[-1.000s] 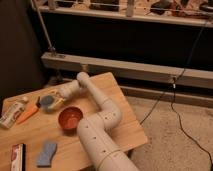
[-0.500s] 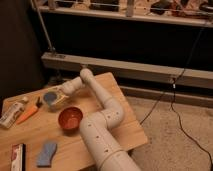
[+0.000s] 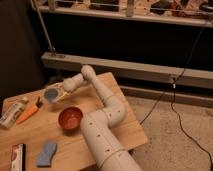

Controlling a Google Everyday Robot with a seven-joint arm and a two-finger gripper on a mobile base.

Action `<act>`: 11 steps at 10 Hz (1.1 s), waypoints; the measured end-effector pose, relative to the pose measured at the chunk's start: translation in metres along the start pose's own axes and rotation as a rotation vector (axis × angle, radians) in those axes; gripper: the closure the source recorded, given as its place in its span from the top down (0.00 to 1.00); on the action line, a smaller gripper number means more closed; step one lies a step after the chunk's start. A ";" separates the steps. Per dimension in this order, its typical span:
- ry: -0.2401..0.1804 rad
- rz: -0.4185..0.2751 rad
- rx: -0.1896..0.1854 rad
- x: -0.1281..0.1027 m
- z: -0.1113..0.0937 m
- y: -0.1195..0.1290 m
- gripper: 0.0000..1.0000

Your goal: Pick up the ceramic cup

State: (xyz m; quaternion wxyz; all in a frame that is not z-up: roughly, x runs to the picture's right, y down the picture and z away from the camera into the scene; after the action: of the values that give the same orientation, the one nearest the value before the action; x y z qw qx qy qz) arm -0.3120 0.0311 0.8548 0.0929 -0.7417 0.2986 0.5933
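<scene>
The ceramic cup [image 3: 50, 93], small with a blue-grey inside and a pale rim, hangs tilted just above the back left part of the wooden table [image 3: 35, 134]. My gripper [image 3: 58, 93] is shut on the cup's right rim, at the end of the white arm [image 3: 102, 100] that reaches in from the lower right. The cup's opening faces the camera.
A red-orange bowl [image 3: 70, 118] stands on the table just below the cup. On the left lie a white bottle [image 3: 12, 112] and an orange stick [image 3: 29, 114]. A blue-grey pad [image 3: 47, 154] and a white and red packet [image 3: 17, 156] lie near the front edge. A metal rail [image 3: 150, 72] runs behind.
The gripper has risen a little with the cup in it, and the cup now stands clear of the tabletop.
</scene>
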 end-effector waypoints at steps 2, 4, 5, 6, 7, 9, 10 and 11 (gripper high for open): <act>-0.002 -0.008 0.005 0.005 -0.004 0.000 0.00; -0.014 -0.020 0.015 0.012 -0.009 0.001 0.00; -0.020 -0.024 0.017 0.014 -0.011 0.002 0.00; -0.024 -0.029 0.019 0.017 -0.014 0.003 0.00; -0.025 -0.032 0.019 0.018 -0.015 0.003 0.00; -0.027 -0.041 0.017 0.022 -0.019 0.004 0.00; -0.028 -0.047 0.015 0.024 -0.021 0.005 0.00; -0.029 -0.053 0.014 0.026 -0.023 0.005 0.00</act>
State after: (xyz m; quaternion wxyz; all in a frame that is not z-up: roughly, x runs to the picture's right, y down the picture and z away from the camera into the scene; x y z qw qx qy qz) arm -0.2933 0.0071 0.8382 0.1179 -0.7399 0.2817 0.5993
